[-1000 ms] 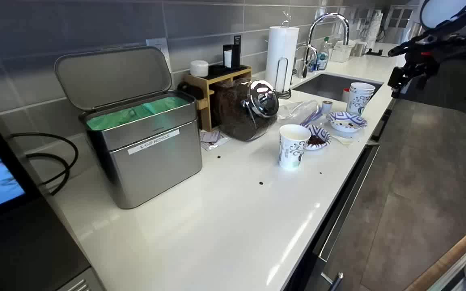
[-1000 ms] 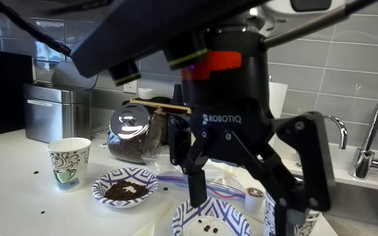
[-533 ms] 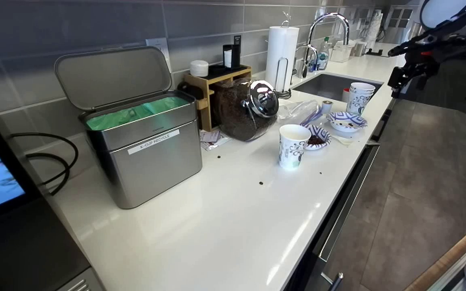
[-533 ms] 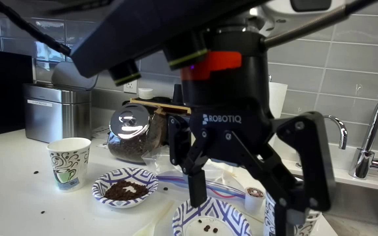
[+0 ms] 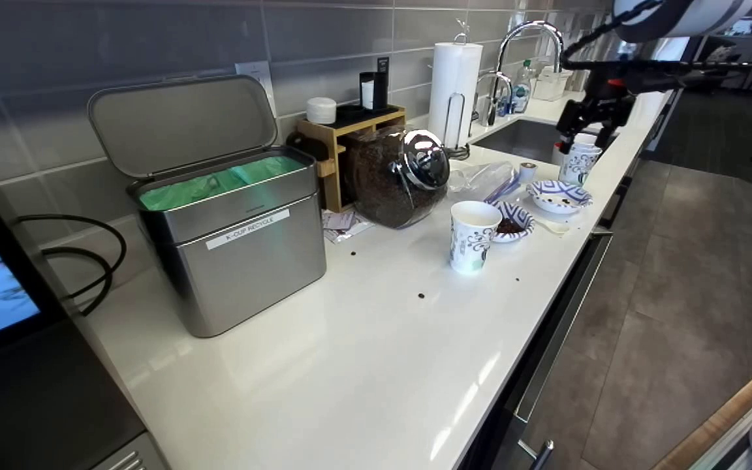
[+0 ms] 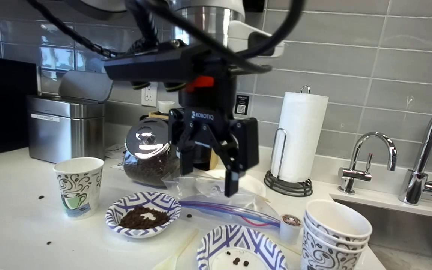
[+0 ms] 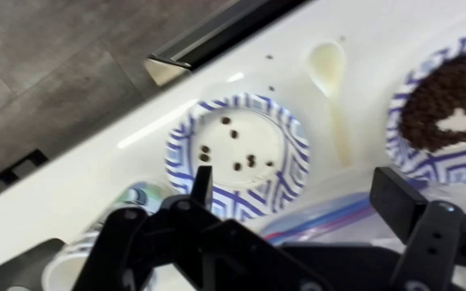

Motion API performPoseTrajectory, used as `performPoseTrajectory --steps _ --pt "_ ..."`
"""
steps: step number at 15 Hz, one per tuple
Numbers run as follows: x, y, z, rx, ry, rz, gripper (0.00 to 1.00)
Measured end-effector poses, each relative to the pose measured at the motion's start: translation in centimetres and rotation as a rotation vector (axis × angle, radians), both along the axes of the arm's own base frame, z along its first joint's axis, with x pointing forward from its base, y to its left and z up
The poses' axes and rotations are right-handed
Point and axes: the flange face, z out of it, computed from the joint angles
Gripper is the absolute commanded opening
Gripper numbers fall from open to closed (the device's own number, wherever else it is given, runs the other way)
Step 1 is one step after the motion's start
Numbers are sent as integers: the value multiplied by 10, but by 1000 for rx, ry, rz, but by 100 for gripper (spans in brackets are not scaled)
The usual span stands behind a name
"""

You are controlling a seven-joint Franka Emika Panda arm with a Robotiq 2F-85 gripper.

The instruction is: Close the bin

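bin (image 5: 252, 264) well apart from end effector (image 6: 209, 182); lid (image 5: 183, 127) raised

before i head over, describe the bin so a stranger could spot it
Find the white counter along the tiled wall. By the wooden shelf stands the bin, a metal box. It alone shows a raised lid and green liner.

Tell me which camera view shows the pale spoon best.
The wrist view: it shows the spoon from above, head and handle both in view, though slightly blurred. Both exterior views show less: in an exterior view the picture's bottom edge cuts the spoon off; in an exterior view the spoon looks small.
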Motion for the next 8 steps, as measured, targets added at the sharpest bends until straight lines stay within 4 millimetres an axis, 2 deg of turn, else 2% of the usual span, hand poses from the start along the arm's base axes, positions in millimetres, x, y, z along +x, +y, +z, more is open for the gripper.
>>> performPoseTrajectory --steps 3,8 --pt "42 56 20 77 -55 88 100" --pt "83 116 59 122 -68 214 100"
